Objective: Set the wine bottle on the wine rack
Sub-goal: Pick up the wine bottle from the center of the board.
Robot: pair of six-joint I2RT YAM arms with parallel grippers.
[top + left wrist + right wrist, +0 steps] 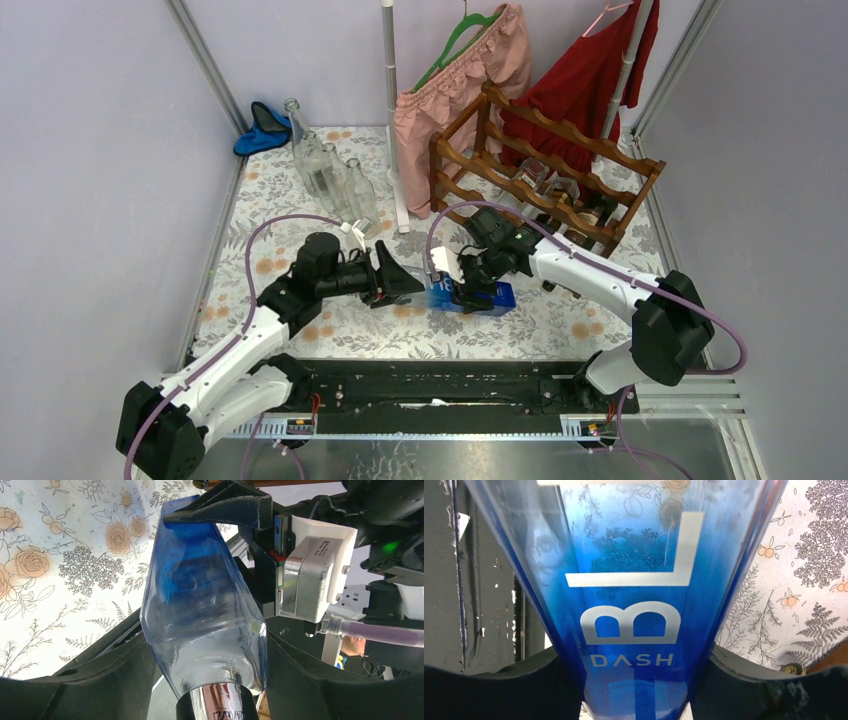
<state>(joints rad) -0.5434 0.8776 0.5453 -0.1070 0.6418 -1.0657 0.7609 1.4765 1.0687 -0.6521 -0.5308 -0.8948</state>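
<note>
In front of the rack (560, 125), left gripper (412, 285) and right gripper (468, 292) both pinch the bottle (200, 605); I'd release one only once the other holds firmly.

Pink skirt (470, 75) and red dress (590, 85) hang behind; blue slipper (262, 132) lies far left.

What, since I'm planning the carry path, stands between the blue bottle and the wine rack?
Nothing loose shows on the floral tabletop between the blue bottle and the wine rack. Only the right arm itself crosses that gap.
</note>
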